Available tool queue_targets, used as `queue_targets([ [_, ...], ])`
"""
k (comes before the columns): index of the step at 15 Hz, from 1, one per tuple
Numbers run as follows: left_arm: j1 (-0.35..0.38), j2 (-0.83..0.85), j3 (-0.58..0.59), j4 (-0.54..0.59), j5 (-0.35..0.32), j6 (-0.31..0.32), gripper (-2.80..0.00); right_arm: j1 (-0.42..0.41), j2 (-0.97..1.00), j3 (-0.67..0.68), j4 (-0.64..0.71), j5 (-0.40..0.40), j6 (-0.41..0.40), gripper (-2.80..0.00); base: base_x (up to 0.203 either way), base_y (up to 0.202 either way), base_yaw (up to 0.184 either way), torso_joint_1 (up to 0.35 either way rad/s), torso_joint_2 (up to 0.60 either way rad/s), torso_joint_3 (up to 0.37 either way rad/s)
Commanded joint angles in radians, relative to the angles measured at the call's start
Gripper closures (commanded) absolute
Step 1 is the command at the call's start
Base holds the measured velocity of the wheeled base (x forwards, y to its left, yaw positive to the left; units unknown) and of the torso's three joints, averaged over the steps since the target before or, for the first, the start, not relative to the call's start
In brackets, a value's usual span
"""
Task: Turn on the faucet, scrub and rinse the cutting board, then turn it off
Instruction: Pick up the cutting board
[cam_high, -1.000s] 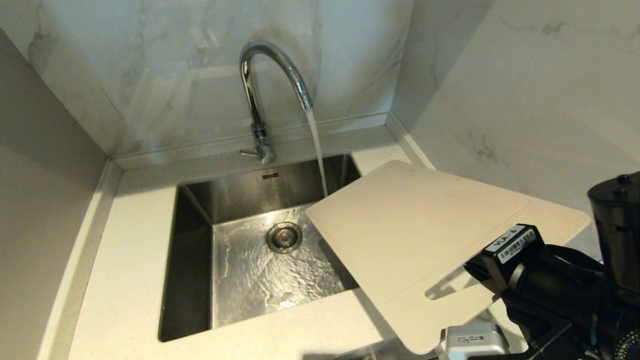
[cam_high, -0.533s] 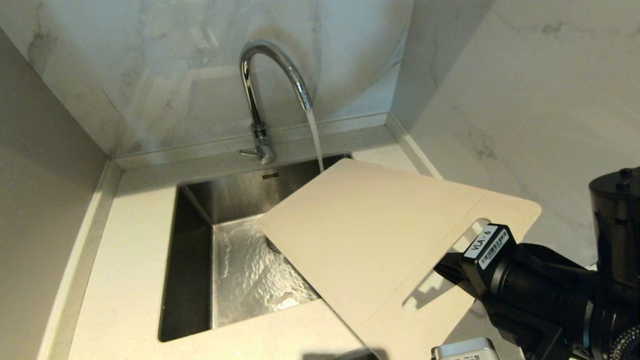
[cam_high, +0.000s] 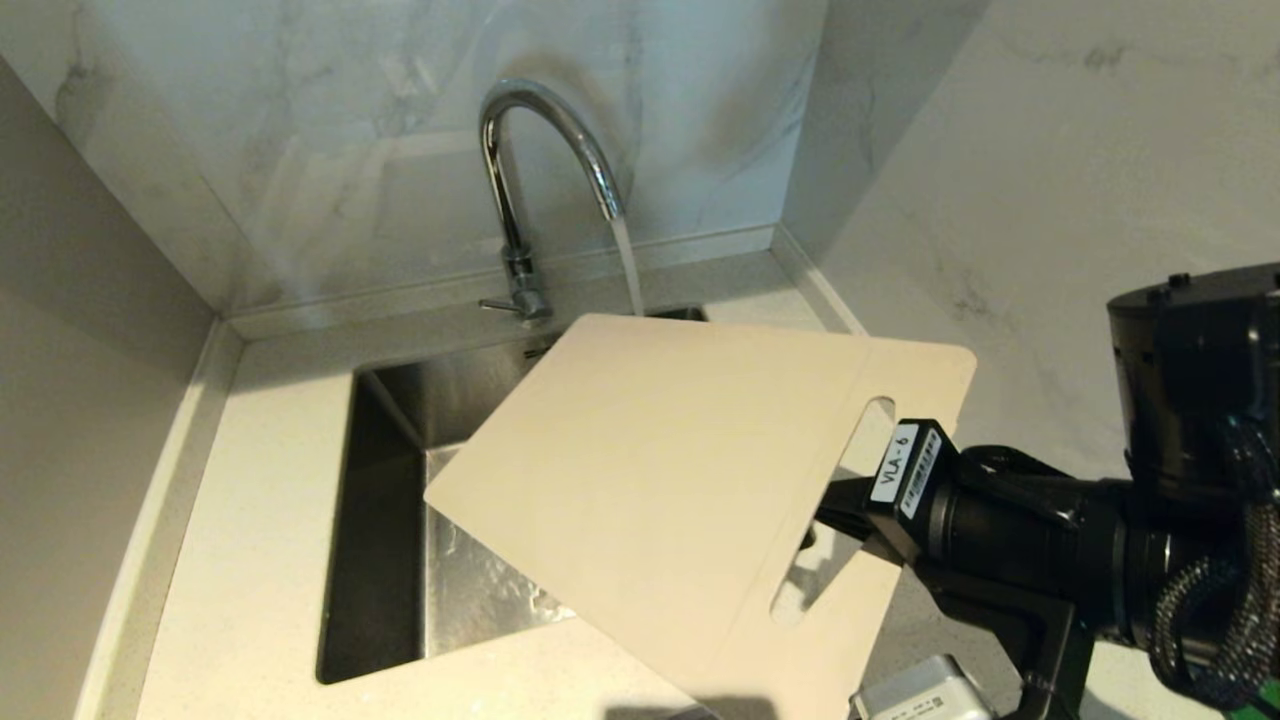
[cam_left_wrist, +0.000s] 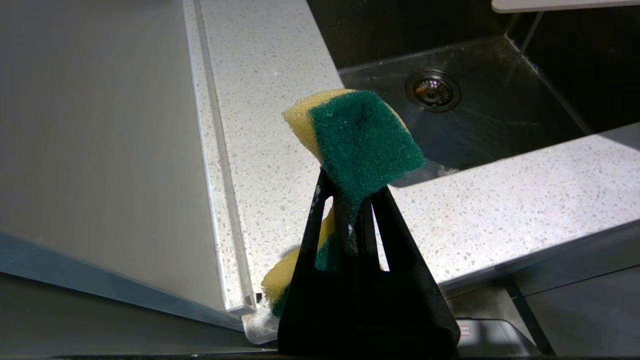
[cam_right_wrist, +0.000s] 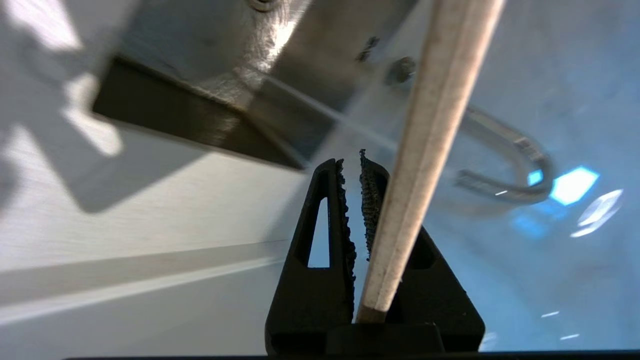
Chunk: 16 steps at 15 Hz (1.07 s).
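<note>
My right gripper (cam_right_wrist: 351, 172) had its jaws pressed on the handle end of the cutting board (cam_high: 650, 480), with the thin edge of the board sticking up past the black fingers (cam_right_wrist: 372, 200) in the right wrist view. I held the board up in the air, tipped at a slant, over the right side of the sink (cam_high: 385, 560). Its far corner sat just left of the water (cam_high: 628, 270), which ran down from the spout of the faucet (cam_high: 520, 180) and went out of sight behind the board's top edge. The oblong slot in the board was close to my right arm, which came in from the right side of the head view. The small lever at the foot of the faucet pointed to the left. My left gripper (cam_left_wrist: 350, 200) was squeezed tight on a sponge (cam_left_wrist: 360, 140), yellow with a green scrubby side, and the sponge poked up between the jaws. That gripper hung near the front of the speckled counter (cam_left_wrist: 500, 200), well apart from the board. Past the sponge I could see the wet sink floor and the round drain (cam_left_wrist: 432, 90).
</note>
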Motion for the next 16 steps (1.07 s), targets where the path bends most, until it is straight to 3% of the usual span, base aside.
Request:
queue_targets([
  [1,0.0,0.001,0.0,0.0,0.0,0.0,0.0,-0.064,0.077,-0.069,0.01,0.092,-0.117,0.0,0.0,0.0,0.0,0.0,0.0,0.0],
  [3,0.0,0.001,0.0,0.0,0.0,0.0,0.0,-0.097,0.101,-0.109,0.067,0.14,-0.16,0.0,0.0,0.0,0.0,0.0,0.0,0.0],
  [10,0.0,0.0,0.0,0.0,0.0,0.001,0.0,-0.098,0.219,-0.412,0.42,0.136,-0.4,0.0,0.0,0.0,0.0,0.0,0.0,0.0],
  [16,0.0,0.001,0.0,-0.001,0.0,0.001,0.0,-0.014,0.322,-0.554,0.535,0.117,-0.455,0.0,0.0,0.0,0.0,0.0,0.0,0.0],
])
